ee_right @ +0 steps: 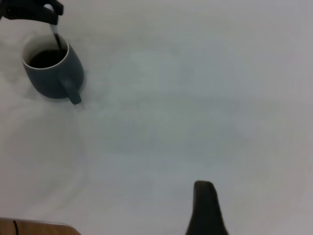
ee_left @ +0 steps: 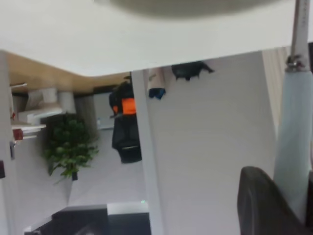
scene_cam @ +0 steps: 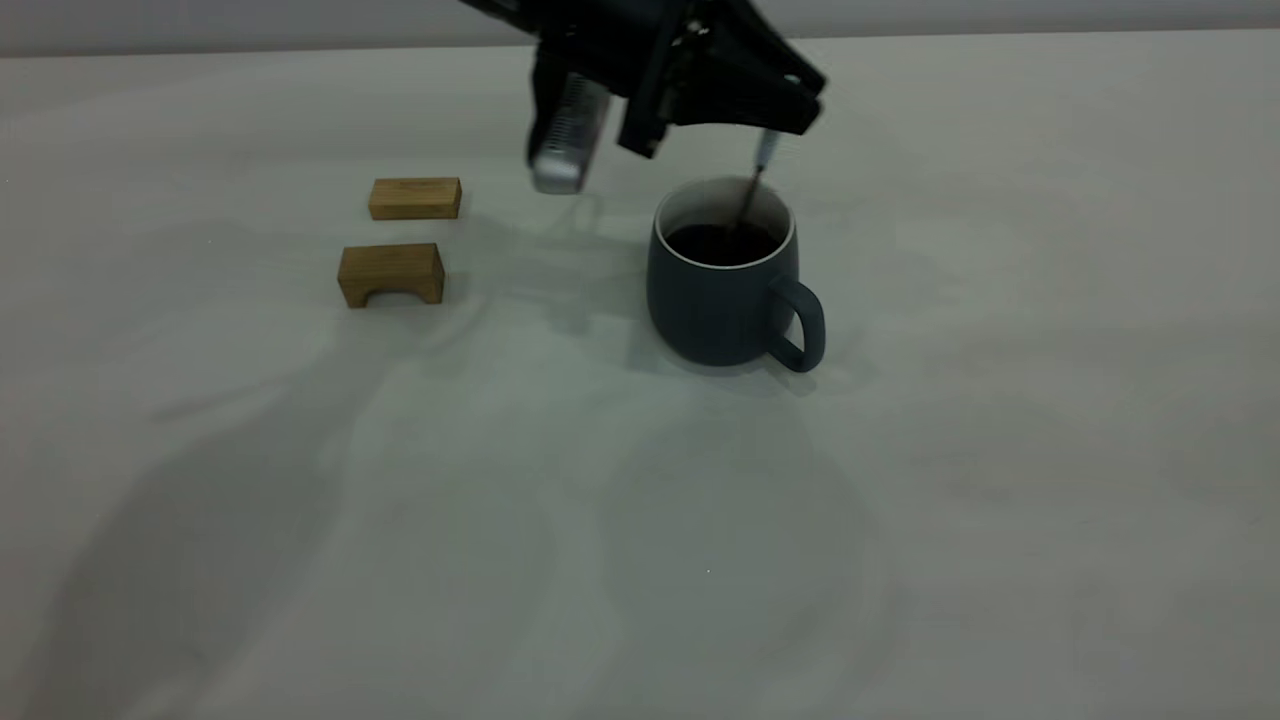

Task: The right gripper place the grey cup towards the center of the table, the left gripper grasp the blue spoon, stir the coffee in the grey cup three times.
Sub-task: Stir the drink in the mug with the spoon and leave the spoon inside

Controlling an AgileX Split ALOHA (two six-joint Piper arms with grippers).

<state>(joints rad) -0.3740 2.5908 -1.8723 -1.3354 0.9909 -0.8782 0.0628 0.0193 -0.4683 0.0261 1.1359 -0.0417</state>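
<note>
The grey cup [scene_cam: 720,300] stands upright near the middle of the table [scene_cam: 900,500], handle toward the front right, with dark coffee [scene_cam: 715,243] inside. My left gripper [scene_cam: 785,118] hovers just above its far rim, shut on the blue spoon [scene_cam: 765,150], which hangs almost upright with its lower end dipped in the coffee. In the left wrist view the pale spoon handle [ee_left: 293,137] lies against a black finger [ee_left: 259,200]. The right wrist view shows the cup [ee_right: 51,78] far off. One finger [ee_right: 205,208] of my right gripper shows there, with nothing beside it.
Two wooden blocks lie left of the cup: a flat one [scene_cam: 414,198] farther back and an arch-shaped one [scene_cam: 391,273] nearer. The front half and the right side of the table are bare.
</note>
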